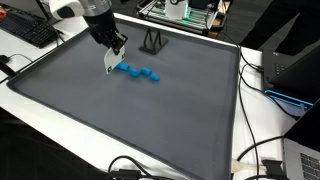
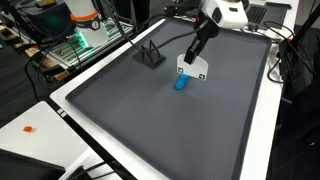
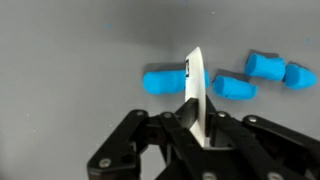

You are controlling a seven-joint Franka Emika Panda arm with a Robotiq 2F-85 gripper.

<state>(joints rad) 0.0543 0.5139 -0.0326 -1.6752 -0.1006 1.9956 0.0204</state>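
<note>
My gripper (image 3: 195,120) is shut on a thin white card (image 3: 196,90) held edge-on, with a small dark mark on it. In both exterior views the card (image 1: 108,63) (image 2: 193,71) hangs below the gripper (image 1: 113,45) (image 2: 193,55), just above the grey mat. A row of several blue blocks (image 1: 138,72) lies on the mat right beside the card. In the wrist view the card crosses over one block, with the others (image 3: 265,68) to its right. In an exterior view only one blue block (image 2: 181,84) shows under the card.
The large grey mat (image 1: 130,120) (image 2: 150,120) covers a white table. A small black stand (image 1: 152,42) (image 2: 148,54) sits near the mat's far edge. A keyboard (image 1: 28,30), cables (image 1: 262,90) and equipment racks (image 2: 80,35) border the table.
</note>
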